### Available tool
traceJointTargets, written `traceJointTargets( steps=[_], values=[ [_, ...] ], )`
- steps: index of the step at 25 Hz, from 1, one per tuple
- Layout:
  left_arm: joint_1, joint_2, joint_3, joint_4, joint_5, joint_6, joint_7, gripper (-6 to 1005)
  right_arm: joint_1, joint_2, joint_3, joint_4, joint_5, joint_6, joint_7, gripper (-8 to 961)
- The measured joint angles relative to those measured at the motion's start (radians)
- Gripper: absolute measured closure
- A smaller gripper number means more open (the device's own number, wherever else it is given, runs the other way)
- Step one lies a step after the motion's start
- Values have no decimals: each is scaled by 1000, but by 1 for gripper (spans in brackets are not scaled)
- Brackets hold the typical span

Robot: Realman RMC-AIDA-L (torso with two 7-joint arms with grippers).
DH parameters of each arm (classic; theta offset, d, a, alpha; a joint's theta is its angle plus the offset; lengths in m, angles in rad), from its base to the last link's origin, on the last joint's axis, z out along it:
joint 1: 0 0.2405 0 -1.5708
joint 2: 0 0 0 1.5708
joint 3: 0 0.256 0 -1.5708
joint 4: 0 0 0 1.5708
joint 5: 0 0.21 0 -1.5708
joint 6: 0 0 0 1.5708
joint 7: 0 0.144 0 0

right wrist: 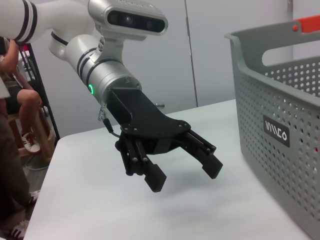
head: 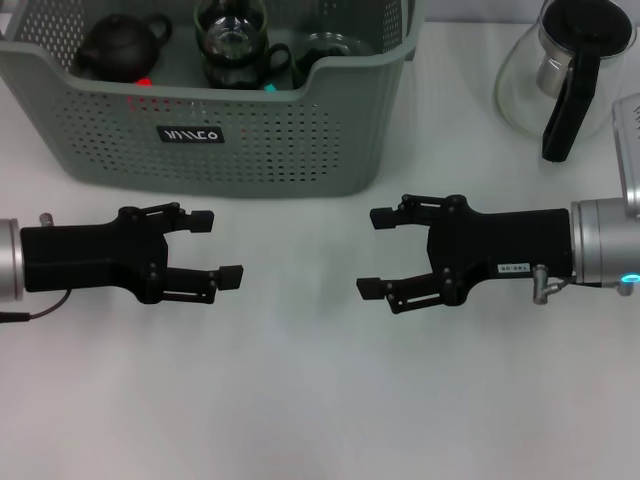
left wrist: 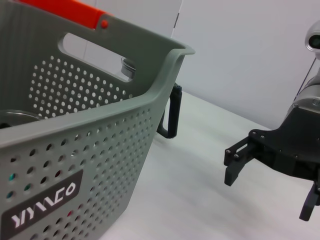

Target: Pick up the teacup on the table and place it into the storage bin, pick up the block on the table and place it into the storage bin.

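Already inside the storage bin (head: 250,140) sits a glass teacup (head: 232,45), brittle and slick, best pinched across its rim. No block is clearly visible. Left gripper (head: 215,246) and right gripper (head: 372,252) hover spread, empty.

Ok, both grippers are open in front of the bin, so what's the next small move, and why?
Probably just draw both arms back to park. The left gripper and right gripper are open and empty before the storage bin. A glass teacup sits inside it, and no cup or block shows on the table. The block itself I cannot confirm.
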Motion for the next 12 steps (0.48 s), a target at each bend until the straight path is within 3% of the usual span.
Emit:
traceJointTargets(
  steps=[12],
  values=[
    [-7, -1, 3, -13, 0, 0, 3, 47, -6, -2, 1, -14, 1, -1, -1, 12]
  ],
)
